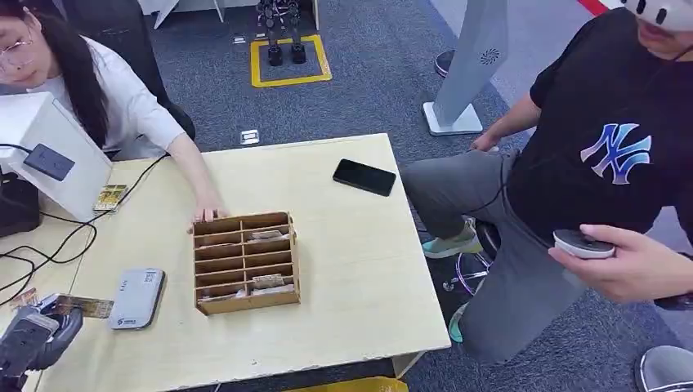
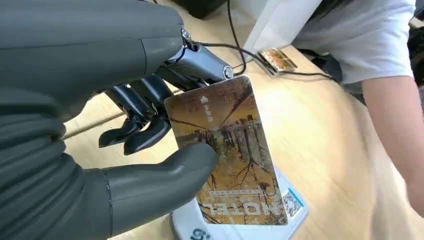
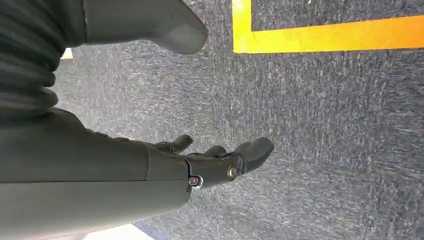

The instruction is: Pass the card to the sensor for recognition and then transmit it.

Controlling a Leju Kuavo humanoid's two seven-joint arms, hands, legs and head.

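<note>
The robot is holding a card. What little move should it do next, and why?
Probably lower the card onto the grey reader on the table. The left hand pinches the card just above the reader, so the card looks close to it but not yet laid flat on it. The right hand hangs free over the carpet.

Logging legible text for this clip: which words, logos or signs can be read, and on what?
"HOTEL": on the card held by the left robot hand, seen upside down.
"NY" logo: on the black T-shirt.
Small print on the card, QR label on the grey reader: too small to read.
</note>
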